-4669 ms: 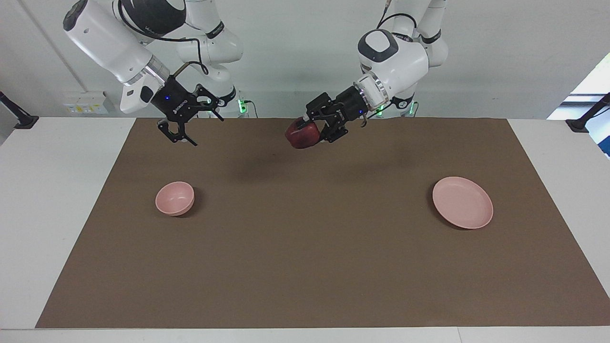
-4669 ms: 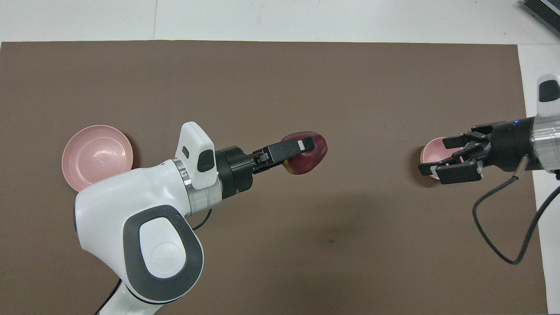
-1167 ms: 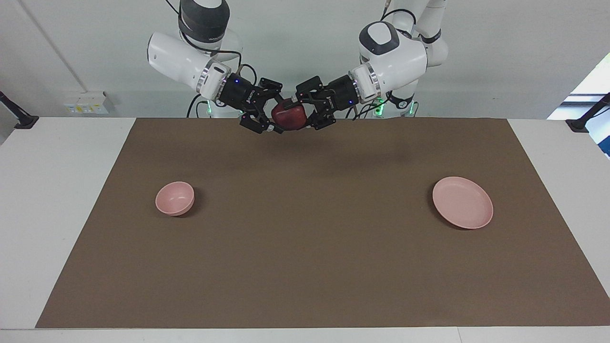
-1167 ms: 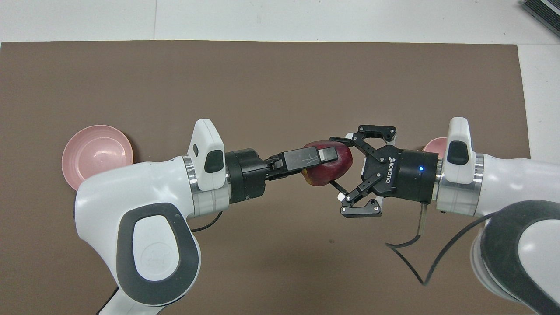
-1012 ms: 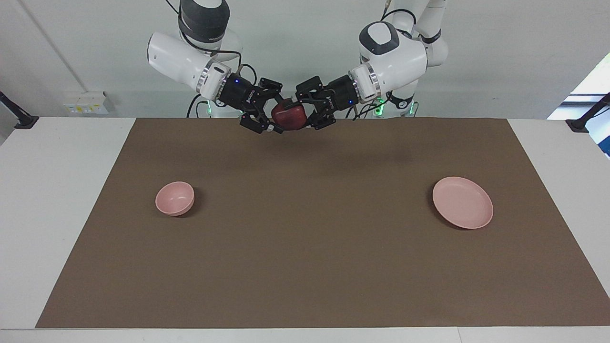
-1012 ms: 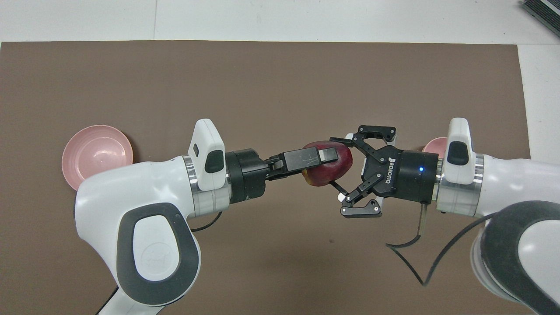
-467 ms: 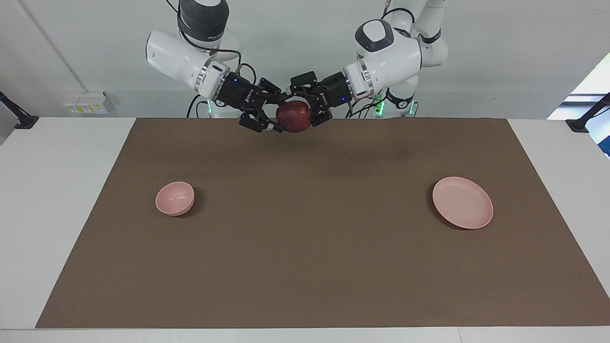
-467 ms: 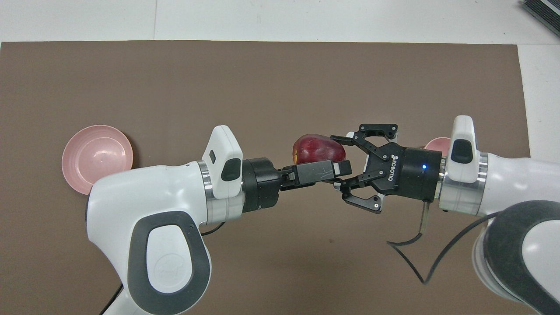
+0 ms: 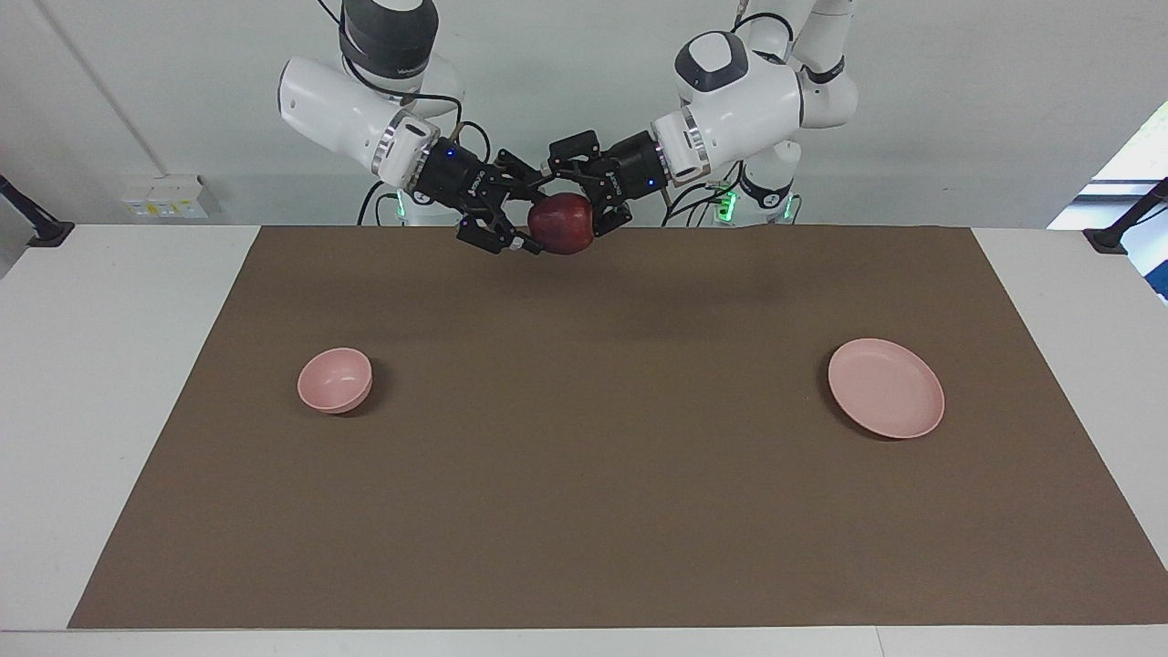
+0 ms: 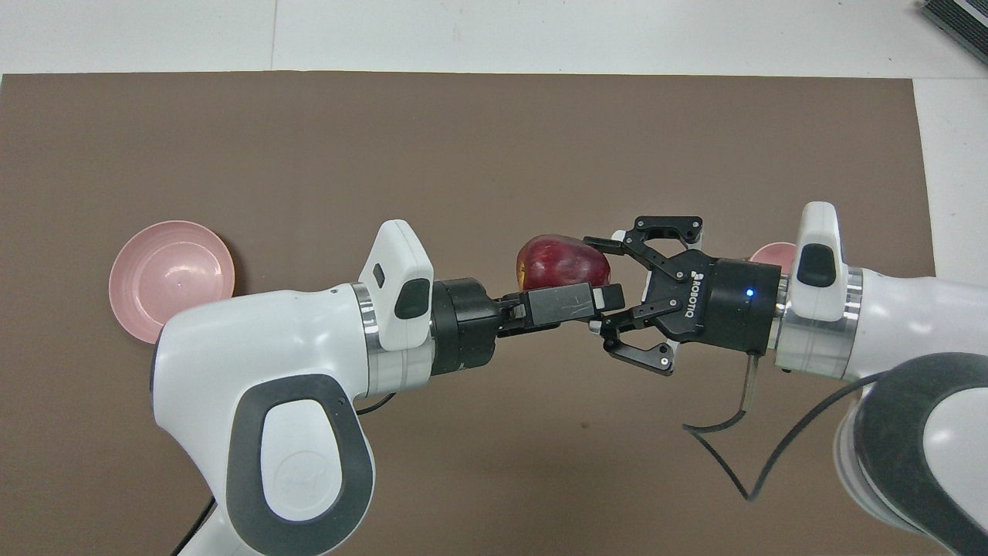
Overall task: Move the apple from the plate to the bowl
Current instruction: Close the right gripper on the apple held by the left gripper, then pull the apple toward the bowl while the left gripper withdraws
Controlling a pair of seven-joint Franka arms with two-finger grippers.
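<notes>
The dark red apple [image 9: 559, 224] [image 10: 562, 262] hangs in the air between both grippers, over the part of the mat nearest the robots. My right gripper [image 9: 537, 219] [image 10: 596, 286] is shut on it, one finger on each side. My left gripper [image 9: 586, 196] [image 10: 602, 297] is open, its fingers loose against the side of the apple nearest the robots. The pink plate [image 9: 885, 388] [image 10: 171, 278] lies bare toward the left arm's end. The small pink bowl [image 9: 335, 380] stands toward the right arm's end. In the overhead view only a sliver of the bowl [image 10: 768, 253] shows past my right wrist.
A brown mat [image 9: 584, 474] covers most of the white table [image 9: 109, 365]. Only the plate and the bowl stand on it. Both arms reach inward high over the strip of mat nearest the robots.
My right gripper came from over the bowl and shut on the apple held by my left gripper. The left gripper then let go and shifted toward the robots. The apple turned slightly.
</notes>
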